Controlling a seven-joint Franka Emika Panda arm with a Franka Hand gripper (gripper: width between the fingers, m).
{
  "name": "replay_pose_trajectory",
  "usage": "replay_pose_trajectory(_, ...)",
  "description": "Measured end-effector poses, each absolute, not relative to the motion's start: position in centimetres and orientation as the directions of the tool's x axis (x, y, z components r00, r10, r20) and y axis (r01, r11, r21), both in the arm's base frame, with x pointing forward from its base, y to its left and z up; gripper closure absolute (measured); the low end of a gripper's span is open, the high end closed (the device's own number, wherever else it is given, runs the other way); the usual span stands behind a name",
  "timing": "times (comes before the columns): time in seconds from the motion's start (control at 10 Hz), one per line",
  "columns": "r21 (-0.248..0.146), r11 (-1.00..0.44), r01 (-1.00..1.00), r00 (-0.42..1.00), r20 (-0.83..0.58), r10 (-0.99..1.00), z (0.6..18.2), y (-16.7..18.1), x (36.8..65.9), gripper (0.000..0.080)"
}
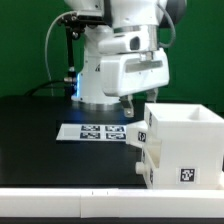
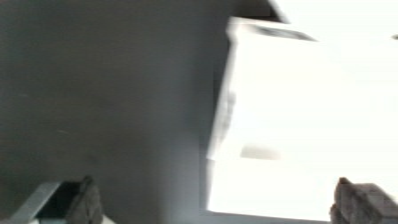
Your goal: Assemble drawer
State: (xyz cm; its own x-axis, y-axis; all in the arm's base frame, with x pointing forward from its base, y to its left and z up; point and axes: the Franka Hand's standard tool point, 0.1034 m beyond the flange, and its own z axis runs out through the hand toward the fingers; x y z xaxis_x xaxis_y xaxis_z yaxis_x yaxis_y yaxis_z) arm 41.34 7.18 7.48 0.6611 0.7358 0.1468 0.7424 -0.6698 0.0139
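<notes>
The white box casing (image 1: 184,140) stands on the black table at the exterior view's right, its open top up and a square tag on its front. A smaller white tray (image 1: 147,165) sits in its left side, sticking out a little. My gripper (image 1: 129,103) hangs just behind and left of the casing, close behind its far left corner. In the wrist view the casing (image 2: 302,120) fills the bright half of the picture. My gripper (image 2: 214,205) is open and holds nothing; one fingertip (image 2: 77,200) shows against the dark table, the other (image 2: 363,200) against the white casing.
The marker board (image 1: 95,131) lies flat on the table left of the casing, in front of the arm's base. The table's pale front edge (image 1: 70,195) runs along the bottom of the exterior view.
</notes>
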Motion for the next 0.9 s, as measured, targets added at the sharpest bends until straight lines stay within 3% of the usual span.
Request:
replay_pose_trajectory(0.5, 0.016, -0.666, 0.746, 0.656, 0.152, 0.739, 7.2, 7.9, 40.9, 0.0151)
replay_pose_trajectory(0.9, 0.003, -0.687, 0.727, 0.677, 0.170, 0.716, 6.7, 11.9, 38.4, 0.0151)
